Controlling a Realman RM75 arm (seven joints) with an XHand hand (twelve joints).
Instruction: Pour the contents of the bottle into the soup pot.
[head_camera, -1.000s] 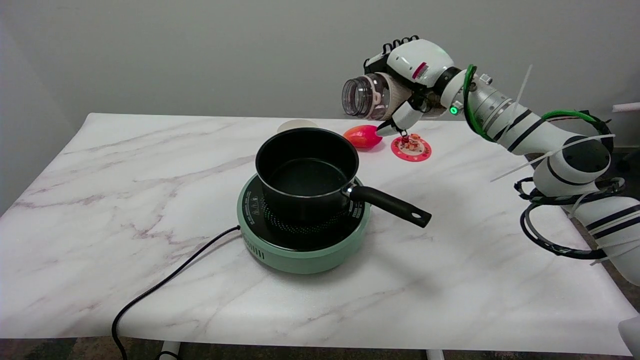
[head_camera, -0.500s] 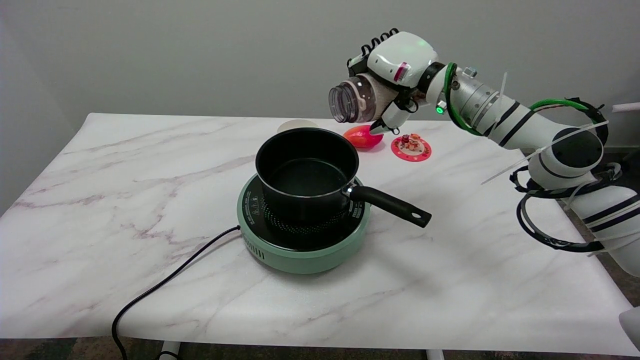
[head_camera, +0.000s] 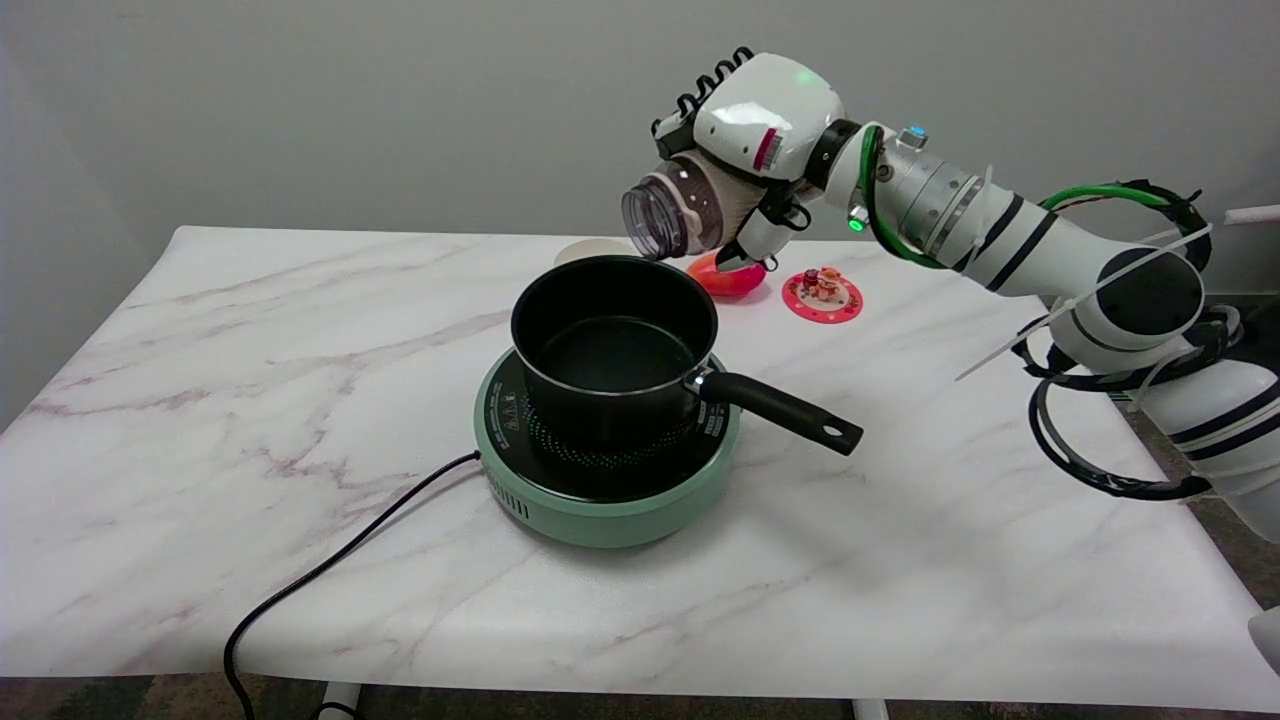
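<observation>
- The right hand (head_camera: 760, 140), a glossy white shell with black fingers, gripped the bottle (head_camera: 680, 208) around its body, in the air above the table's (head_camera: 200, 400) far side
- The bottle was clear plastic with a ribbed neck and a pale band round its middle; it lay tipped on its side, its open mouth facing left and slightly down, above and just behind the pot's (head_camera: 612, 345) far rim
- The pot was a round, matte black saucepan with a thin bright rim and a long black handle (head_camera: 780, 411) pointing to the lower right; its inside looked dark, and I could not tell what lay in it
- The pot sat on a round, mint-green hotplate (head_camera: 600, 500) with a black, dotted top; a black cord (head_camera: 330, 570) ran from it off the table's near edge
- The table had a smooth, white marble-look top with faint pinkish veins
- Behind the pot lay a shiny red, egg-shaped thing (head_camera: 725, 277), partly hidden by the hand's thumb
- Beside it, to the right, lay a flat pink disc (head_camera: 822, 297) with small figures on it
- A pale round rim (head_camera: 592, 250) showed just behind the pot
</observation>
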